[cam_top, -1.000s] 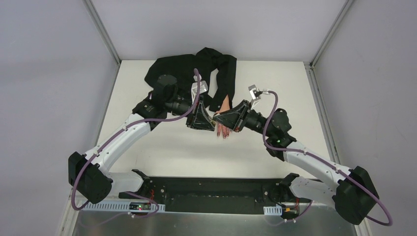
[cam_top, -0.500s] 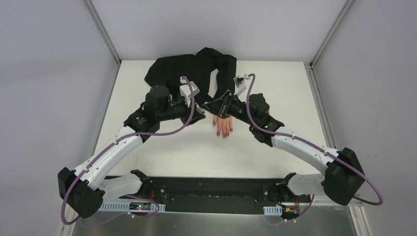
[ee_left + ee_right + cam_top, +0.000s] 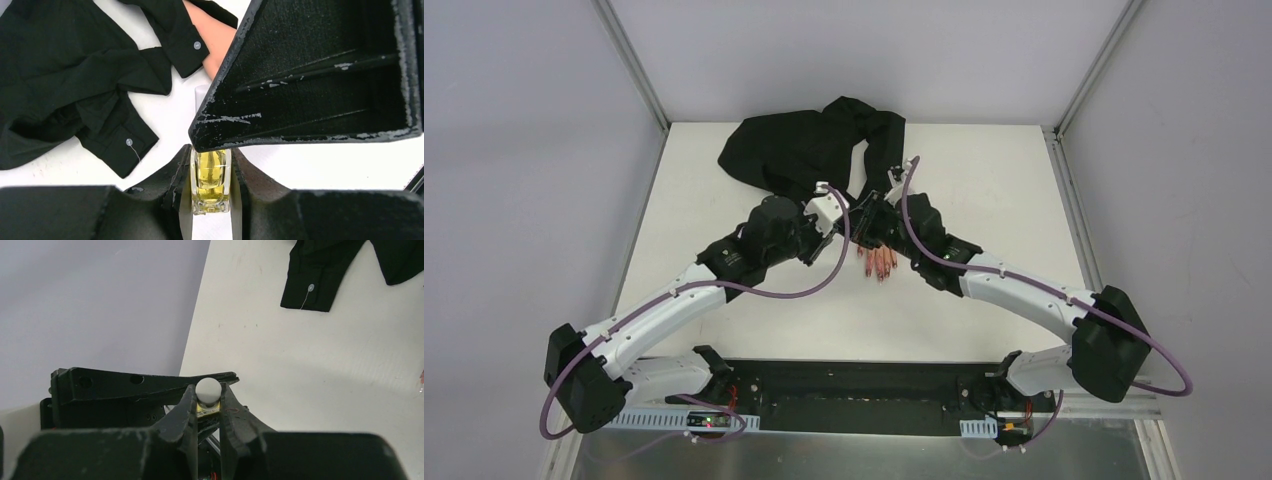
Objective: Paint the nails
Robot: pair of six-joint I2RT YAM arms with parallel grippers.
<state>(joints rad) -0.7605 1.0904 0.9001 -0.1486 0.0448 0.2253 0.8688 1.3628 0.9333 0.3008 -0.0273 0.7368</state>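
Note:
The pale mannequin hand [image 3: 881, 257] lies palm down at mid table, its black sleeve [image 3: 886, 160] running to the back. Its dark red nails [image 3: 880, 273] point toward the arms. My left gripper [image 3: 848, 217] is shut on a small yellowish polish bottle [image 3: 211, 177], held just left of the hand's wrist. My right gripper [image 3: 871, 216] meets it there and is shut on the bottle's round white cap [image 3: 208, 388]. In the left wrist view a right finger [image 3: 320, 75] hides the bottle's top. Bare wrist skin [image 3: 216, 42] shows beyond it.
A crumpled black shirt [image 3: 789, 150] lies at the back of the white table [image 3: 984, 300], its buttoned cuffs [image 3: 120, 147] near the grippers. Grey walls and metal posts [image 3: 1079, 80] enclose the table on three sides.
Both grippers have moved back from over the hand's fingers and come together beside its wrist. The right gripper has closed on the bottle's cap. The hand's fingers now show uncovered.

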